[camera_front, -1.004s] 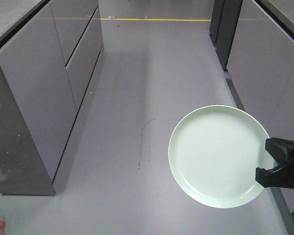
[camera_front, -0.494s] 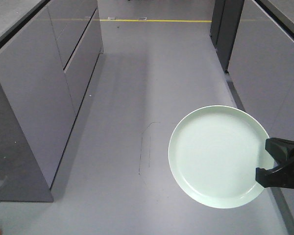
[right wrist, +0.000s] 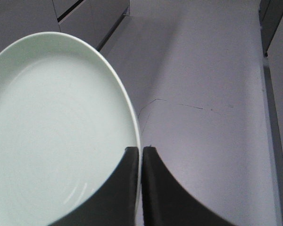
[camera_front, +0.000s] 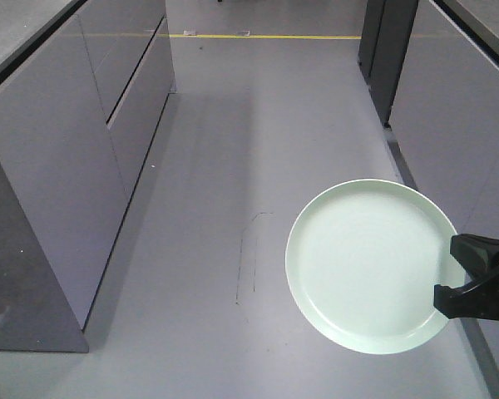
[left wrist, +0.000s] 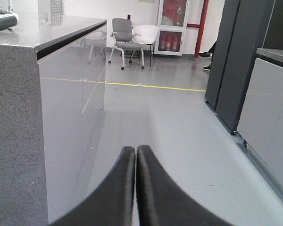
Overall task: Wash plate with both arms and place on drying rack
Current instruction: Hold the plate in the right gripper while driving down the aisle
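Front view of an aisle, with both wrist views. Compared with the frames of the preceding second, the left-hand cabinets (camera_front: pixel 58 166) have slid further toward the lower left corner and their base edge sits lower in the picture, and the scratch marks (camera_front: pixel 248 253) on the grey floor (camera_front: pixel 258 125) lie slightly lower too, whereas the plate (camera_front: pixel 366 266) and the right gripper (camera_front: pixel 446 274) occupy the same place in the frame as before. The plate is carried in the air above the floor, face up but tilted toward the front camera, touching nothing but the gripper, whose two black fingers are clamped on its right rim, one above and one below. The right arm is cut off by the right edge of the front view, and the lower finger's contact under the plate is hidden. In the right wrist view the plate's left and lower parts run out of frame. The left gripper (left wrist: pixel 136 149) shows only its tips, pressed together with nothing between them, pointing down the aisle toward a yellow floor line (left wrist: pixel 146 85) and two chairs (left wrist: pixel 132 35). An item on the worktop (left wrist: pixel 52 28), cropped at the upper left corner, is possibly a tray (left wrist: pixel 2 19)
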